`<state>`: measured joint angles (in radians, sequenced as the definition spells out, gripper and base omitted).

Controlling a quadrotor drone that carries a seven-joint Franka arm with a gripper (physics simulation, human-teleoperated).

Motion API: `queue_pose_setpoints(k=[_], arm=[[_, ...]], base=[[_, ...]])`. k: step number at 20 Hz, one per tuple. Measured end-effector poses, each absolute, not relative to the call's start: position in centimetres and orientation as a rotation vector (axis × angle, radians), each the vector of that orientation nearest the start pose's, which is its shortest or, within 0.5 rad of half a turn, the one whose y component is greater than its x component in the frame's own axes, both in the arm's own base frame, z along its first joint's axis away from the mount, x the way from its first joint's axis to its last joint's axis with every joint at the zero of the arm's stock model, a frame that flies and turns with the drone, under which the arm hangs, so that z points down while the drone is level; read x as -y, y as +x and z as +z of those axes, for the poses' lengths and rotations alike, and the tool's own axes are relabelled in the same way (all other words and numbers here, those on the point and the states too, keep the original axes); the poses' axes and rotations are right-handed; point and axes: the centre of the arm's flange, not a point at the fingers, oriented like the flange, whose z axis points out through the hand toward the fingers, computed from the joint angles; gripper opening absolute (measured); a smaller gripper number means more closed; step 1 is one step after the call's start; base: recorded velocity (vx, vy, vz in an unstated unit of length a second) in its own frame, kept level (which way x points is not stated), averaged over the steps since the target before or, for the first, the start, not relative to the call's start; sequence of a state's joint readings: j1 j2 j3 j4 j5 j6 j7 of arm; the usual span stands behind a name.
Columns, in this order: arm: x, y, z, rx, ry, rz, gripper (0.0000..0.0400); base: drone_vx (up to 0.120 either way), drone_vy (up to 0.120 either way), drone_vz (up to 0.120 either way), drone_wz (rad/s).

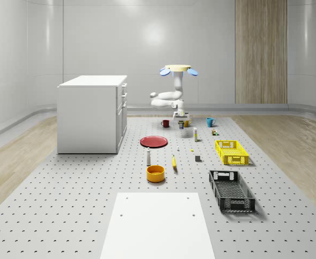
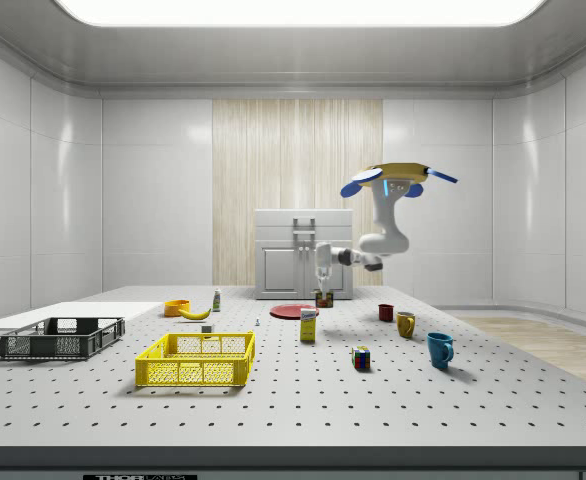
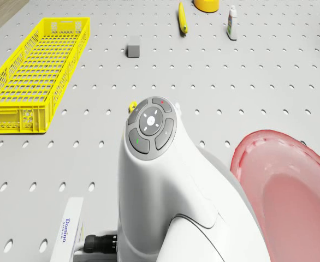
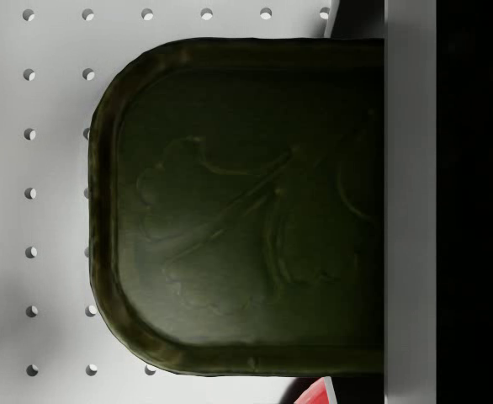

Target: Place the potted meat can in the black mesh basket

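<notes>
The drone [image 2: 398,180] is seen hovering over the far end of the pegboard table [image 1: 66,205], beyond the red plate [image 1: 154,141]. A yellow crate [image 1: 231,151], banana [image 1: 174,162] and orange bowl [image 1: 155,173] are spread between it and the black mesh basket [image 1: 231,190], which lies well apart. The gripper [image 2: 322,284] is holding the potted meat can [image 4: 238,210], seen up off the table in the wrist view.

— Any lettering readable?
— "Domino", blue, printed along the side of a white box [image 3: 68,228], at seven o'clock from the arm's button pad [image 3: 151,127].
— Anything else?
— "THORLABS", on the table's front edge.
</notes>
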<state>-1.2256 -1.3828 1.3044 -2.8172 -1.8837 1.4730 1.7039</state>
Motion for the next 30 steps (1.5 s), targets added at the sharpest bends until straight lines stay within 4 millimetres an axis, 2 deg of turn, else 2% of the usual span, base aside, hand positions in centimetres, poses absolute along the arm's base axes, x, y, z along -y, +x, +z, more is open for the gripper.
queue_pose_setpoints(k=[24,30], arm=[[0.99,32.28,50.89,-0.001,-0.003,0.796,0.0282],[0.99,32.28,50.89,-0.001,-0.003,0.796,0.0282]], base=[[0.120,0.000,0.000,0.000],[0.120,0.120,0.000,0.000]])
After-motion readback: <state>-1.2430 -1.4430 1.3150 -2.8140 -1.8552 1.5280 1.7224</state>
